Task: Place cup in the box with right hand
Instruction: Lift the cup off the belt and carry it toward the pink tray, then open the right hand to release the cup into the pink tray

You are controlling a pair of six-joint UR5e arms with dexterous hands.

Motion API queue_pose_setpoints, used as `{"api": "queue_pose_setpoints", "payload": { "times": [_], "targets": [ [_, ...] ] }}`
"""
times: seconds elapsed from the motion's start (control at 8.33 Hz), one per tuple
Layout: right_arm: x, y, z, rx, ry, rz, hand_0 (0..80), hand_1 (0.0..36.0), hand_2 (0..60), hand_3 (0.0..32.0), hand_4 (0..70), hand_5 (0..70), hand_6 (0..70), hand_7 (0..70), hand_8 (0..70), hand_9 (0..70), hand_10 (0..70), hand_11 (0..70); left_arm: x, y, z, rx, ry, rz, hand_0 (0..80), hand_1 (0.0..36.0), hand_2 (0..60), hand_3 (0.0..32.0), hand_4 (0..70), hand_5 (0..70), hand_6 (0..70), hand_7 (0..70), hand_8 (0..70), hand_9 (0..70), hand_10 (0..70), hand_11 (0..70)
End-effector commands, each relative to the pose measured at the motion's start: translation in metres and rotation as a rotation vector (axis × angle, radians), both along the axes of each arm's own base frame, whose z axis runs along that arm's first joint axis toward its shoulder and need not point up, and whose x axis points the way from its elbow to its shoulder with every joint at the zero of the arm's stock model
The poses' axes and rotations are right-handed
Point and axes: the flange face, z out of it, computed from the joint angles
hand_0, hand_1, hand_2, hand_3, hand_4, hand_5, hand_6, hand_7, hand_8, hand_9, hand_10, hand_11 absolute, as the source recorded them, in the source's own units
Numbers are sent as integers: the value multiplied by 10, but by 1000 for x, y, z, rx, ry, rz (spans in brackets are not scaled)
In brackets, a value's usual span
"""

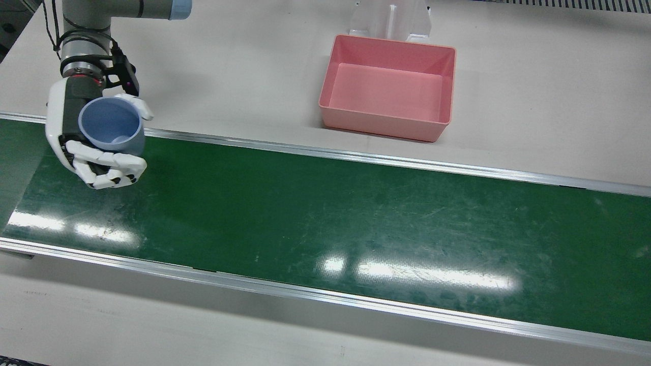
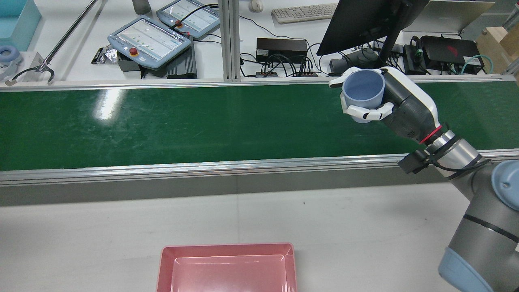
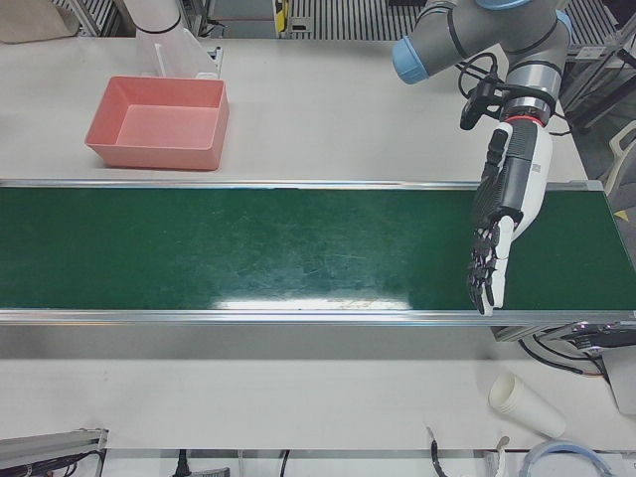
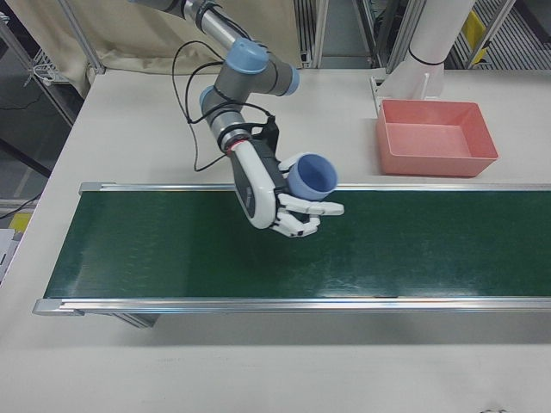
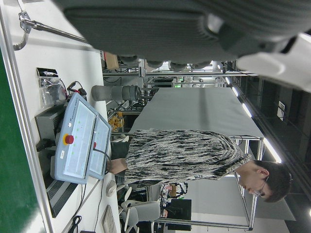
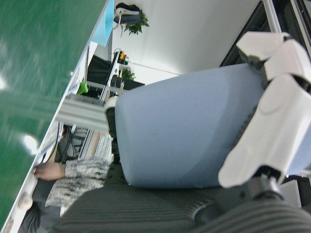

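Note:
My right hand [image 1: 84, 137] is shut on a light blue cup [image 1: 111, 125] and holds it upright above the green conveyor belt [image 1: 325, 213]. The cup also shows in the rear view [image 2: 363, 90], the right-front view [image 4: 310, 175] and the right hand view [image 6: 194, 131]. The pink box [image 1: 389, 86] stands open on the white table beyond the belt, far to the cup's side; it also shows in the rear view [image 2: 227, 267]. My left hand [image 3: 502, 229] hangs open and empty over the other end of the belt.
A white stand [image 1: 391, 18] sits just behind the box. Paper cups [image 3: 525, 402] lie on the operators' side table. Teach pendants [image 2: 150, 38], a keyboard and a monitor [image 2: 365, 20] stand beyond the belt in the rear view.

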Motion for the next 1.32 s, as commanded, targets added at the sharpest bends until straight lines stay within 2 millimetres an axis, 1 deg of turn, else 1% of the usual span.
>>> {"api": "queue_pose_setpoints", "payload": {
  "times": [0.0,0.12,0.24,0.36,0.48,0.6,0.72,0.84,0.96,1.2],
  "targets": [
    [-114,112,-70,72,4,-150,468,155,350,0,339,109,282,700,512,700,390,549,0,0,0,1,0,1,0,0,0,0,0,0,0,0,0,0,0,0],
    [-153,152,-75,64,10,-191,470,157,342,0,329,109,279,700,507,700,384,542,0,0,0,1,0,-1,0,0,0,0,0,0,0,0,0,0,0,0],
    [-183,188,-84,63,17,-219,468,149,313,0,302,105,266,700,489,700,367,520,-1,0,0,0,0,-1,0,0,0,0,0,0,0,0,0,0,0,0],
    [-206,215,-100,86,36,-225,466,134,247,0,297,94,243,700,454,700,322,463,-1,0,0,0,0,-1,0,0,0,0,0,0,0,0,0,0,0,0],
    [-213,225,-104,101,46,-229,471,113,115,0,269,82,211,700,397,634,258,379,-1,0,0,0,0,-1,0,0,0,0,0,0,0,0,0,0,0,0],
    [-216,229,-105,107,44,-234,466,82,0,0,100,55,141,543,219,395,121,184,-1,0,0,0,0,-1,0,0,0,0,0,0,0,0,0,0,0,0],
    [-216,231,-105,108,47,-236,458,91,0,0,0,36,49,164,18,63,25,50,0,0,0,0,0,1,0,0,0,0,0,0,0,0,0,0,0,0],
    [-219,234,-104,109,53,-240,449,92,0,0,0,26,15,24,0,0,0,1,0,0,0,0,0,1,0,0,0,0,0,0,0,0,0,0,0,0],
    [-219,235,-104,112,58,-240,456,97,0,0,0,27,12,4,0,0,0,0,0,0,0,0,0,1,0,0,0,0,0,0,0,0,0,0,0,0],
    [-219,236,-102,110,57,-244,471,119,0,0,0,34,17,12,0,0,0,10,0,0,0,0,0,1,0,0,0,0,0,0,0,0,0,0,0,0]
  ]
}}
